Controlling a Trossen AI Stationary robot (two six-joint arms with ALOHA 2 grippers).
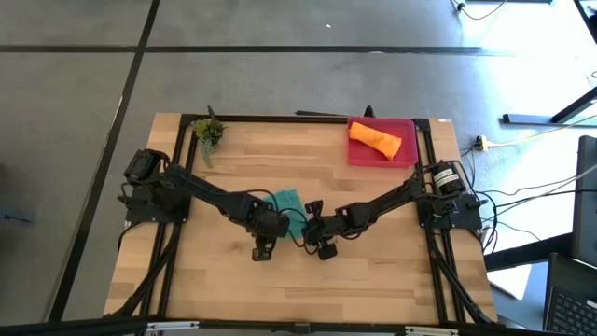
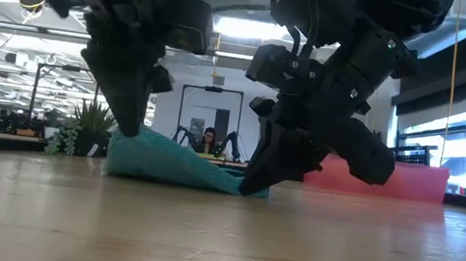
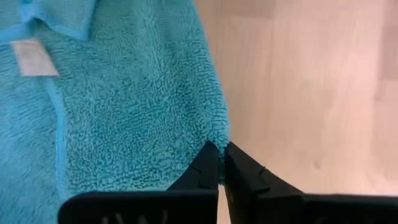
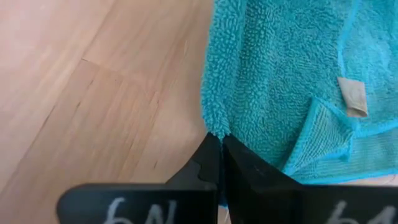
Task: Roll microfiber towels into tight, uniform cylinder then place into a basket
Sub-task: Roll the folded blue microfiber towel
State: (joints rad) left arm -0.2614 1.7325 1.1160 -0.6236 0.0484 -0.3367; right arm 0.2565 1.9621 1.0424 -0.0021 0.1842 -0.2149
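Teal towel (image 1: 287, 202) lying crumpled at mid-bench (image 1: 373, 271), between the two arms, partly folded over itself, with a small white tag (image 3: 34, 57) showing near a hemmed edge.

Left gripper (image 1: 271, 222) down at the towel's edge, clenched, pinching a bit of the teal pile at the rim, fingertips (image 3: 208, 163) pressed together with only a thin seam between. In the low view, same gripper (image 2: 131, 125) reaching down onto the raised end of the towel (image 2: 174, 166), that end lifted slightly off the wood.

Right gripper (image 1: 310, 227) just beside the left one, at the towel's other side, also clenched, nipping a fringe of the towel's border (image 4: 217, 127); fingertips (image 4: 211, 155) closed tight at the cloth's edge. In the low view, right gripper (image 2: 255, 184) touching down at the low end of the towel.

Same tag (image 4: 352, 96) and a folded-over corner visible past the right gripper's fingers.

Orange towel (image 1: 375, 140) rolled into a short cylinder, lying slantwise inside the basket (image 1: 410, 125). Basket at the bench's far right corner, well apart from the teal towel; seen in the low view as a pink wall (image 2: 421, 181) behind the right arm.

Small green plant (image 1: 209, 132) at the far left corner of the bench, also seen in the low view (image 2: 78, 133).

A person (image 2: 209, 141) seated far off in the room behind, partly hidden.
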